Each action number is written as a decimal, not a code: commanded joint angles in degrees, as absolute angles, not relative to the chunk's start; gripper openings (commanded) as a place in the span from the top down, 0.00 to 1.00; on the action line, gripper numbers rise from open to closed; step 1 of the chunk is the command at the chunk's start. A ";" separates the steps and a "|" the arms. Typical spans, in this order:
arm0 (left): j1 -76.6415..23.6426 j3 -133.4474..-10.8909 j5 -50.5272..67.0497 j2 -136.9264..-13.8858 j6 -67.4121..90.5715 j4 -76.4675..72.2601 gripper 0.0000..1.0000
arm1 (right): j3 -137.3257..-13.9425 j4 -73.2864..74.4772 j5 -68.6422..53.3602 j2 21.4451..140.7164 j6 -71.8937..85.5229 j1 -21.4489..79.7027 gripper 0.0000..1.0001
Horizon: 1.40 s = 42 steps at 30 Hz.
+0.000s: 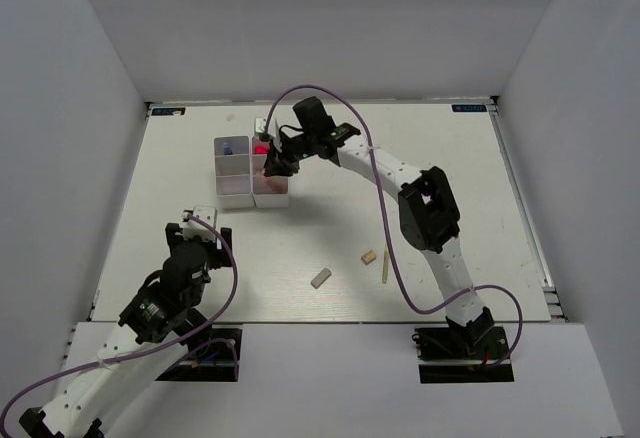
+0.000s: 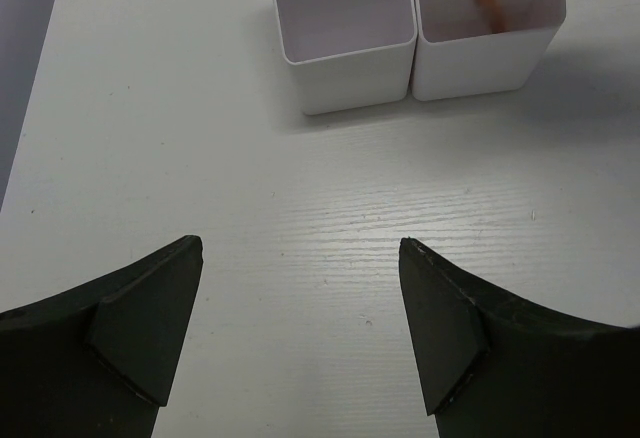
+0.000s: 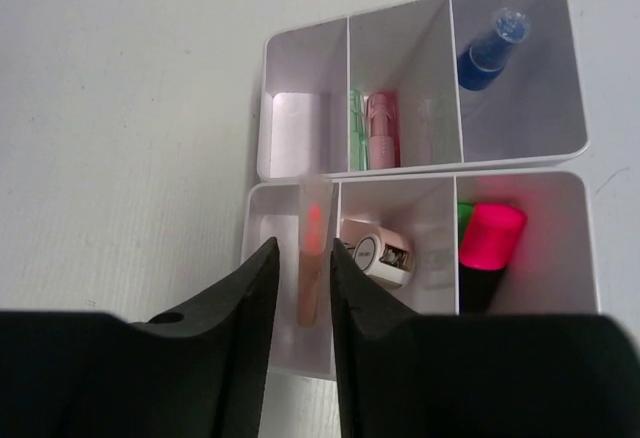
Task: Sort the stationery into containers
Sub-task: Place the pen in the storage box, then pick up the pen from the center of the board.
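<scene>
Hovering over the trays at 11 o'clock on the table, the right gripper has its jaws narrowed around the orange pencil, which stands in an end compartment; whether it grips, I cannot tell. Only the top view shows the tan eraser and wooden pencil loose toward 5 o'clock. The left gripper gapes wide, holding nothing.

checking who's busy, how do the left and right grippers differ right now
The left gripper is wide open and empty; the right gripper is narrowed around the orange pencil. The left gripper hangs over the table; the right gripper is over an end compartment of a white tray. Both are black.
</scene>
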<state>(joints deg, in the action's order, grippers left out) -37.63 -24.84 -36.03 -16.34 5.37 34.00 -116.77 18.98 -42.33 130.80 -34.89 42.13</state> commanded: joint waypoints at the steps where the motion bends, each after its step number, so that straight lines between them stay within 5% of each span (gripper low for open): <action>1: -37.79 -24.70 -36.47 -16.00 5.36 33.31 0.10 | -116.02 18.54 -42.36 131.13 -36.21 42.19 0.66; 7: -37.79 -24.78 -36.39 -15.82 5.27 33.31 0.10 | -114.70 20.39 -42.89 129.20 -34.99 42.01 0.59; 9: -37.79 -24.78 -36.56 -15.73 5.36 33.40 0.10 | -114.26 21.87 -43.85 127.01 -34.54 41.92 0.65; 12: -37.79 -24.70 -36.47 -15.38 5.36 33.40 0.10 | -113.03 24.95 -44.30 121.74 -35.33 41.57 0.96; 15: -37.79 -24.79 -35.69 -15.03 5.36 33.40 0.21 | -110.92 35.20 -44.03 115.33 -42.26 40.35 1.00; 16: -37.79 -24.70 -34.99 -14.86 5.36 33.31 0.29 | -108.13 41.42 -44.90 111.31 -53.85 40.34 1.00; 17: -37.71 -24.70 -34.81 -15.11 5.36 33.22 0.62 | -106.97 44.79 -46.74 110.05 -59.10 39.04 1.00; 19: -37.79 -24.79 -34.28 -15.12 5.36 33.31 0.94 | -100.51 65.89 -46.15 103.68 -89.22 38.06 0.99; 20: -37.79 -24.70 -34.28 -15.20 5.54 33.31 1.00 | -98.20 74.36 -43.27 102.41 -96.87 36.93 0.80; 23: -37.88 -24.96 -33.58 -15.03 5.54 33.48 0.95 | -83.88 82.86 -32.45 95.55 -119.33 34.99 0.70; 24: -37.79 -24.87 -33.75 -15.20 5.71 33.49 0.75 | -79.58 84.97 -29.30 93.71 -125.62 34.02 0.70; 27: -37.79 -24.87 -33.57 -15.38 5.80 33.22 0.47 | -73.06 85.87 -24.79 90.71 -135.06 31.39 0.64; 42: -37.79 -25.31 -32.96 -17.40 5.89 34.02 0.41 | -64.69 79.11 -19.95 95.54 -154.42 31.20 0.67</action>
